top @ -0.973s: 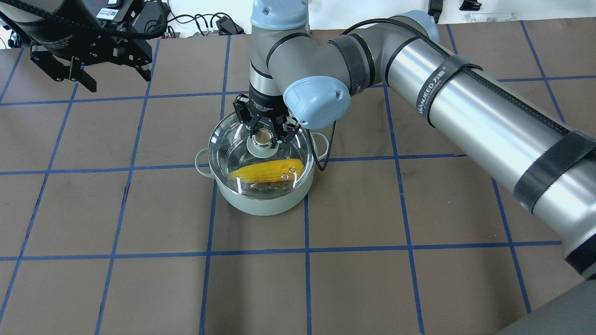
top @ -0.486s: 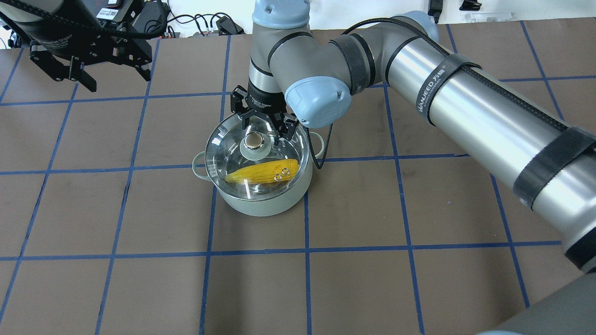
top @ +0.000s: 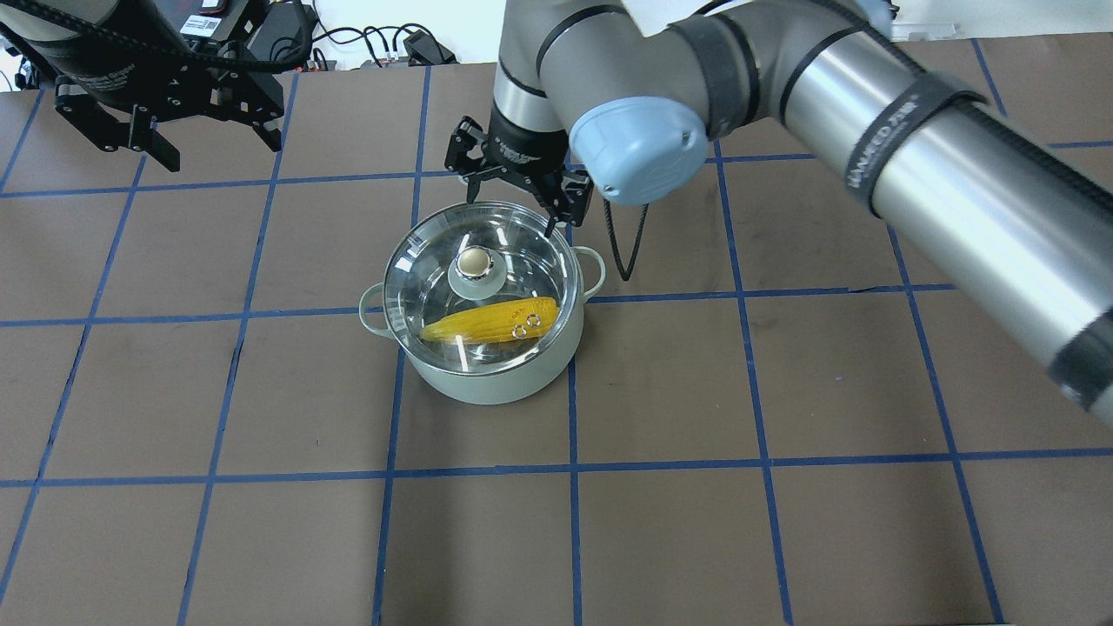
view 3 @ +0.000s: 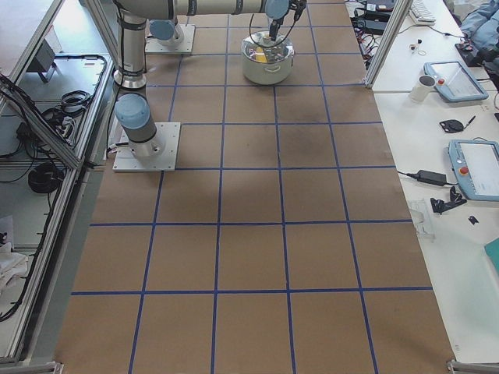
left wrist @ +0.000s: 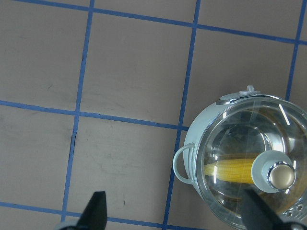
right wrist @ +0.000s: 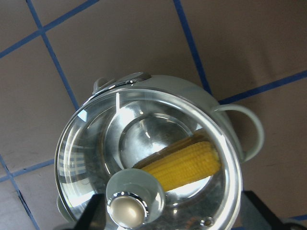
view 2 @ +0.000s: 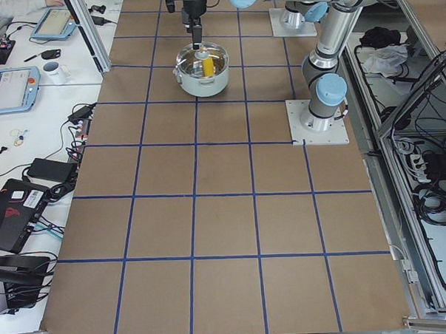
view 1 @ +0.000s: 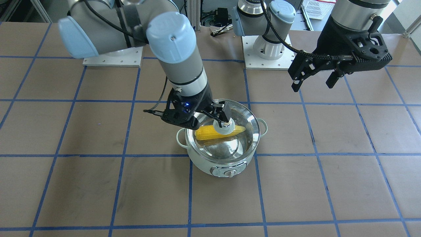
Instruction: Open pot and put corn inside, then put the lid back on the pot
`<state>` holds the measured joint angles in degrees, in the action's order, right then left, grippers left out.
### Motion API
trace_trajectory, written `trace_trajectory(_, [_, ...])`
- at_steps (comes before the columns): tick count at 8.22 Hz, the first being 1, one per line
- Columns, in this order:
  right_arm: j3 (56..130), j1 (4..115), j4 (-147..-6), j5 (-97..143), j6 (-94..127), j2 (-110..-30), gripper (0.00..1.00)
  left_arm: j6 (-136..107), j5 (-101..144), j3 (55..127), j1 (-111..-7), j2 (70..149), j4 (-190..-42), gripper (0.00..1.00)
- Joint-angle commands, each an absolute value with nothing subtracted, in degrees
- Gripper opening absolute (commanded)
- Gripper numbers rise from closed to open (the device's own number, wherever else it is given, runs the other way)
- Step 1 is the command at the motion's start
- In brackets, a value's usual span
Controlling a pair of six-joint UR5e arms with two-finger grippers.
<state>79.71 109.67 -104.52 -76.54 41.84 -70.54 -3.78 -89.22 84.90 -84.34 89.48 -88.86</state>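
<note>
The pale mint-green pot [top: 487,382] stands on the table with the clear glass lid [top: 426,261] seated on it. The yellow corn [top: 487,322] lies inside, seen through the glass. My right gripper [top: 513,204] is open and empty, lifted clear of the lid's knob [top: 475,263] on its far side. The right wrist view looks down on the lid [right wrist: 96,143], the knob [right wrist: 127,209] and the corn [right wrist: 187,165]. My left gripper [top: 165,122] is open and empty, high at the far left. Its wrist view shows the pot [left wrist: 194,143] at the lower right.
The brown table [top: 261,539] carries a blue tape grid. The right arm [top: 869,130] reaches across from the right, above the table. In the front-facing view the pot's control dial [view 1: 228,171] faces away from the robot. Cables lie beyond the far edge [top: 383,43].
My right gripper was around the lid's knob, with the pot sliding slightly left. It has let go and lifted up and away toward the far side. The left arm has not moved.
</note>
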Motion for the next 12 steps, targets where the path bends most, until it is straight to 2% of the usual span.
trace_trajectory(1, [79.37, 99.35, -92.07, -79.52, 21.62, -78.63, 1.00, -3.78, -89.21, 84.82, -84.37, 89.47, -88.86, 1.00])
trace_trajectory(3, [79.28, 92.41, -85.46, -87.16, 7.53, -83.21, 1.00, -4.66, -85.64, 84.46, -84.37, 89.12, -88.86, 1.00])
trace_trajectory(5, [79.45, 87.21, -85.08, -90.88, -1.11, -83.85, 1.00, -4.48, -83.06, 84.38, -84.37, 88.68, -88.86, 1.00])
trace_trajectory(9, [80.33, 87.88, -84.81, -91.32, 0.08, -84.37, 1.00, -3.78, -88.22, 84.55, -84.37, 88.59, -88.86, 1.00])
trace_trajectory(12, [79.63, 93.86, -85.69, -93.60, 5.54, -83.67, 1.00, -3.78, -87.63, 84.73, -84.37, 88.59, -88.86, 1.00])
